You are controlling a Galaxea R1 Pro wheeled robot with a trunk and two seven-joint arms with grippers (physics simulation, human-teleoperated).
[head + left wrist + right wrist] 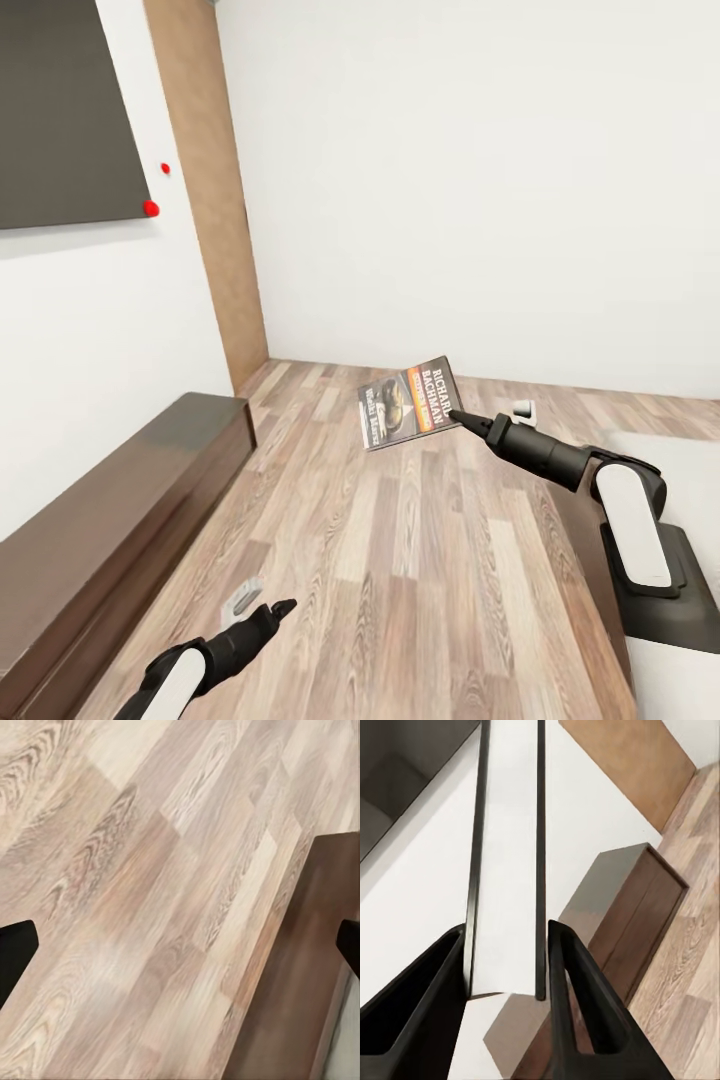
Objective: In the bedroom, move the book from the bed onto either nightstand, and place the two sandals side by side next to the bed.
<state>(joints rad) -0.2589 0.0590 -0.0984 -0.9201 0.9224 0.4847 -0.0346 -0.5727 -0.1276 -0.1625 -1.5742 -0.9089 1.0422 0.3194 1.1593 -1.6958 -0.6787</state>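
Note:
My right gripper (456, 414) is shut on the book (410, 402), a thick hardcover with a dark cover, an orange-tan picture and white lettering, held up in the air over the wood-plank floor (420, 560). In the right wrist view the book (507, 870) stands edge-on between the two black fingers (427, 1012). My left gripper (277, 607) hangs low at the near left, open, its fingertips (15, 952) wide apart over bare planks. A corner of the bed's pale mattress (672, 442) and its dark frame (588, 545) lie behind my right arm. The sandals and the nightstand are out of view.
A long low dark wooden bench (120, 500) runs along the left wall, also seen past the book as the bench (634, 911). A dark wooden edge (300, 982) borders the floor under my left gripper. A dark wall panel (60, 110) and a tan wooden panel (205, 190) stand on the left.

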